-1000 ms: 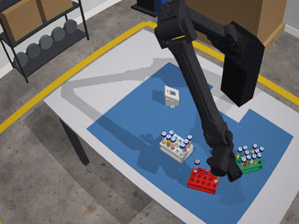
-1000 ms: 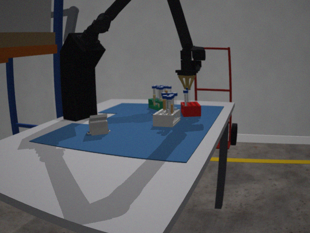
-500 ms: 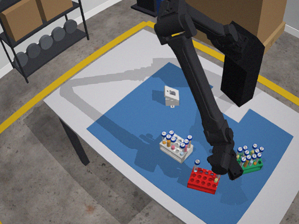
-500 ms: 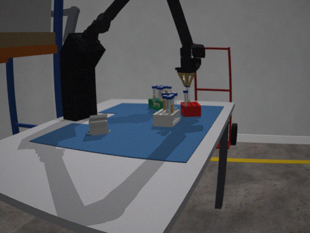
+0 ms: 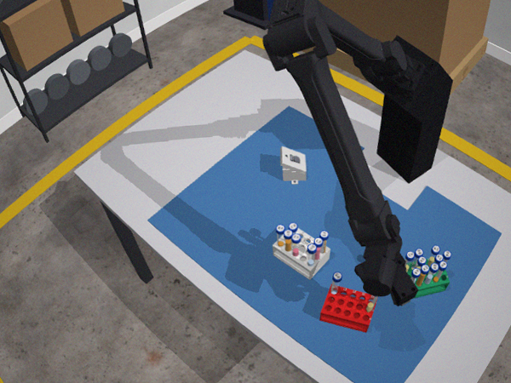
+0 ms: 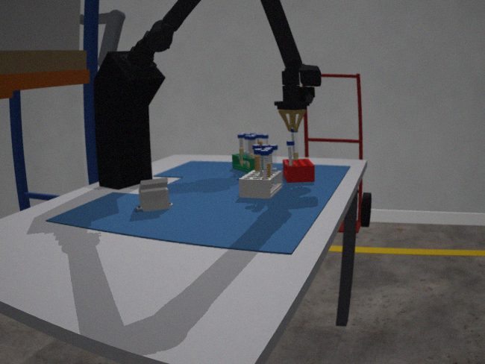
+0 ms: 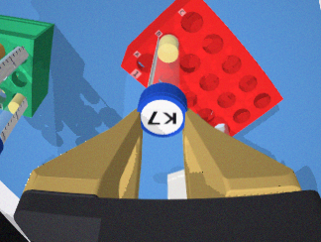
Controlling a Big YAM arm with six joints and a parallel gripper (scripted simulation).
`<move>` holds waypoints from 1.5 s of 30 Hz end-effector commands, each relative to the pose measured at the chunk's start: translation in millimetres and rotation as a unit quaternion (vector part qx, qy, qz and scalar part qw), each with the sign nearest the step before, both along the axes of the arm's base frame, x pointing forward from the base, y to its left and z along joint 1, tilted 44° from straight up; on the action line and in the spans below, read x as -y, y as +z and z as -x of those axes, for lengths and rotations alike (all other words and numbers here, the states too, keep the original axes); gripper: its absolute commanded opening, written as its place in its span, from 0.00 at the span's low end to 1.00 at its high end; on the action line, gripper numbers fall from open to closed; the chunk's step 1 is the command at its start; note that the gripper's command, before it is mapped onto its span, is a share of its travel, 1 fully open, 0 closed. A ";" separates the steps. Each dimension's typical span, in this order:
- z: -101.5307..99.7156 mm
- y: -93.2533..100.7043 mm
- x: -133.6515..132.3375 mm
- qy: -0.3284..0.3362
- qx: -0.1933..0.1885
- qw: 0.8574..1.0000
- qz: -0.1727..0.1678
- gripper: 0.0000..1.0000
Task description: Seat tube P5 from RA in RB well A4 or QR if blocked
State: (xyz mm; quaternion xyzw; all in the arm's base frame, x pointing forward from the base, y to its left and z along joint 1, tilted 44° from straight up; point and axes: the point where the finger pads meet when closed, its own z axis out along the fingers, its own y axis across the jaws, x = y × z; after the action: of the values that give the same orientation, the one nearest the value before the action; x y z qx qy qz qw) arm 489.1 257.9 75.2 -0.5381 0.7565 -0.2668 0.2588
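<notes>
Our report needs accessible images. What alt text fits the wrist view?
The claw grips a clear tube by its blue cap, labelled K7, above the middle well of an end row of the red rack. Part of the green rack shows at left on the blue mat.

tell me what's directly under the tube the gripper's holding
The red rack: tube K7, clamped in the gripper, hangs over the middle well of an end row. The tube hides that well's bottom.
</notes>
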 end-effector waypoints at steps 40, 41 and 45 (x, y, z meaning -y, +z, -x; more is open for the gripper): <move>31.1 43.5 -14.7 0.007 0.016 1.000 -0.016 0.00; 31.4 43.4 -14.7 0.007 0.019 1.000 -0.019 0.00; 32.0 41.5 -9.6 0.004 0.019 1.000 -0.018 0.00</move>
State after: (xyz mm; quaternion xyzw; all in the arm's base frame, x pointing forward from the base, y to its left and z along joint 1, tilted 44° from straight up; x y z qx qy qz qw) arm 460.4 258.9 101.8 -0.5365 0.7566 -0.2662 0.2625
